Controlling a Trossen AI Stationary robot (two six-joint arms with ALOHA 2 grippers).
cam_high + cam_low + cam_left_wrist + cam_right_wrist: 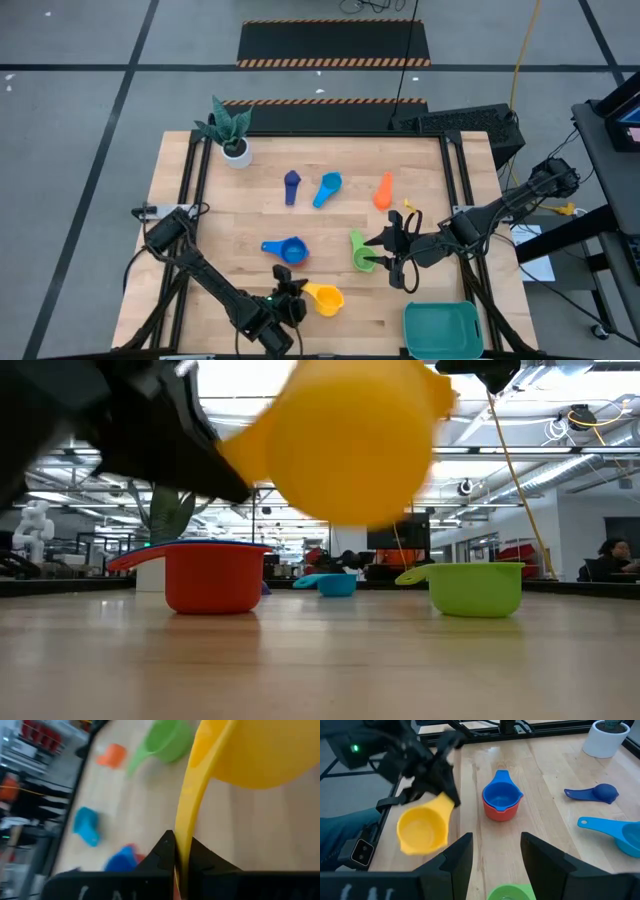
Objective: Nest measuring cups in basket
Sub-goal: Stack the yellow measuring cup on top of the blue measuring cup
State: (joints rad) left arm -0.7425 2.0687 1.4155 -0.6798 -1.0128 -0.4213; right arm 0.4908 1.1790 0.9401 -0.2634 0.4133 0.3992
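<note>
Left tool (298, 298), clamped on the yellow measuring cup's (327, 299) handle, holds it clear of the counter (250, 215). Right tool (385, 254), fingers parted and empty, hovers over the green cup (362, 252); teal basket (441, 329) at the near right corner.

Floor (80, 110): grey, smooth, crossed by dark taped lines.
Hazard mats (334, 44): two black mats edged in orange-and-black stripes, beyond the table's far side.
Table (240, 215): light wood planks in a black metal frame.
Plant pot (237, 152): white, holding a green spiky plant, at the table's far left corner.
Yellow cable (522, 50): runs down across the floor at the right.
Ceiling (560, 420): open, with white beams and bright strip lights.
Room behind: cluttered workshop with dark monitors (400, 537); a seated person (612, 558) at the far right.
</note>
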